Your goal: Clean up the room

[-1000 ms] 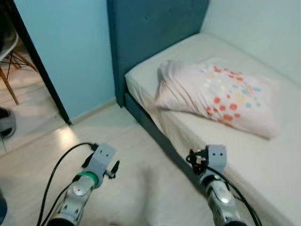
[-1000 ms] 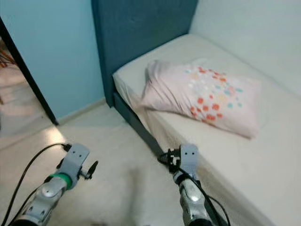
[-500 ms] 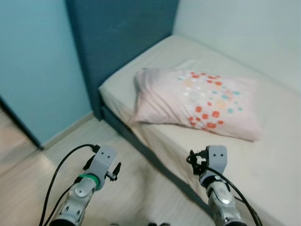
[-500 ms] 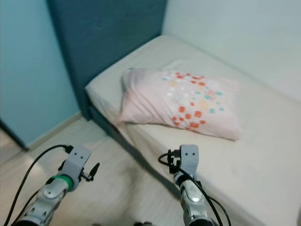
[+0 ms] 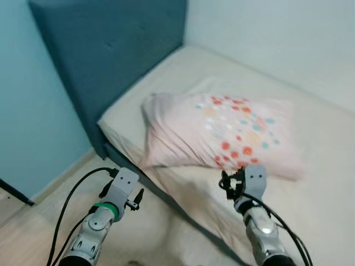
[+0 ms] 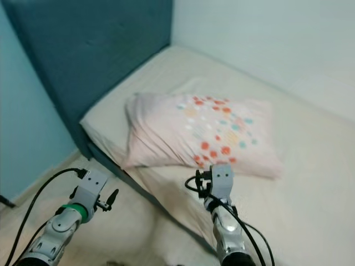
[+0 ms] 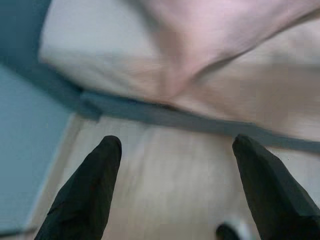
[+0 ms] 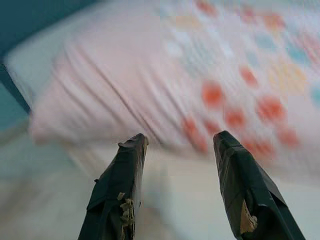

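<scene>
Black fingers (image 7: 87,192) of the left gripper (image 7: 175,190) stand spread wide in the left wrist view, holding nothing; between them lies pale wood floor (image 7: 165,170), and beyond it the dark blue bed frame (image 7: 150,111), the cream mattress (image 7: 95,50) and a pink corner of the pillow (image 7: 200,30). Over in the right wrist view, the right gripper (image 8: 177,192) is likewise released, its two fingers (image 8: 120,190) apart and empty, pointing at the pillow's pink cover with its red, orange and teal dots; this picture is blurred. From the left eye view, the pillow (image 5: 222,133) lies flat on the bed (image 5: 327,166) near its head end, just beside the dark blue padded headboard (image 5: 111,55), with a white wall (image 5: 277,39) behind the bed and a light blue wall (image 5: 28,122) on the left. Both silver arms reach forward low in the frame: the left gripper (image 5: 136,197) hangs over the floor beside the bed's edge, while the right gripper (image 5: 236,183) hovers over the mattress, near the pillow's front edge but apart from it. Seen from the right eye view, the layout is the same, with a black cable (image 6: 33,199) looping off the left arm.
</scene>
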Robot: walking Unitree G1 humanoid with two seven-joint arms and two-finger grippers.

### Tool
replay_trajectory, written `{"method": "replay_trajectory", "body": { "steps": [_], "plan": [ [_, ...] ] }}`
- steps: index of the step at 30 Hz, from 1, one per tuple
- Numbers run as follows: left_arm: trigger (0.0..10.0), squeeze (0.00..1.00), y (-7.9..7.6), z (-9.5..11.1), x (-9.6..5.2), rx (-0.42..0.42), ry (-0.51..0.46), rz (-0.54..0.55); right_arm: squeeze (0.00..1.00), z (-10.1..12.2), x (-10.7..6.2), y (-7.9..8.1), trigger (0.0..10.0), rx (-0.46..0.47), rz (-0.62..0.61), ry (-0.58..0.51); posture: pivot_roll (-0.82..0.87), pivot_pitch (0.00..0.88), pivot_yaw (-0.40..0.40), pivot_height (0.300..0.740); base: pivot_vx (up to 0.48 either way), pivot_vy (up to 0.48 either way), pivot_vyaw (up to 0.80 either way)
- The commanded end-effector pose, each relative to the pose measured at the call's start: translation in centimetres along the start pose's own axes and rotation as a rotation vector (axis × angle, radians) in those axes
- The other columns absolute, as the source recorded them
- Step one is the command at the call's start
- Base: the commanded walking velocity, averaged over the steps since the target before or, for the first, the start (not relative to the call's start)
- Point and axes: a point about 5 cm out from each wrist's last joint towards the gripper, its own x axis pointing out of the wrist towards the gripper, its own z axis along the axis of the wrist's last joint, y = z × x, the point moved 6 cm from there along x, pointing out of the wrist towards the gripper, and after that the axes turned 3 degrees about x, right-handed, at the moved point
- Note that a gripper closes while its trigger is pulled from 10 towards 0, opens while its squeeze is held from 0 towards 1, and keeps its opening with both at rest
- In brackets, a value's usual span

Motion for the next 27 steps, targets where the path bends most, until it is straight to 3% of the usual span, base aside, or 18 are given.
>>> {"method": "replay_trajectory", "body": {
  "steps": [1, 4, 16, 24, 27],
  "plan": [
    [10.0, 0.00, -0.11, -0.95, -0.24, -0.012, 0.030, 0.000, 0.00, -1.02, -0.43, 0.36, 10.0, 0.000, 0.010, 0.036, 0.09, 0.137, -0.006, 0.735, 0.428, 0.000, 0.79],
    [10.0, 0.00, -0.12, -0.96, -0.24, -0.014, 0.031, 0.001, 0.00, -0.95, -0.44, 0.39, 10.0, 0.005, 0.011, 0.032, 0.09, 0.137, -0.006, 0.735, 0.424, 0.000, 0.79],
    [10.0, 0.00, -0.25, -0.79, -0.15, -0.027, 0.027, 0.001, 0.00, -0.98, -0.63, 0.42, 10.0, 0.025, 0.017, 0.029, 0.09, 0.137, -0.006, 0.735, 0.419, 0.000, 0.00],
    [10.0, 0.00, -0.48, -0.26, -0.17, -0.049, 0.004, -0.009, 0.00, -1.44, -0.89, 0.51, 10.0, 0.017, 0.033, 0.048, 0.09, 0.137, -0.006, 0.735, 0.030, 0.000, 0.00],
    [10.0, 0.00, -0.49, -0.29, -0.16, -0.047, 0.007, -0.010, 0.00, -1.64, -0.99, 0.75, 10.0, 0.012, 0.041, 0.055, 0.09, 0.137, -0.006, 0.735, 0.000, 0.000, 0.63]
  ]
}}
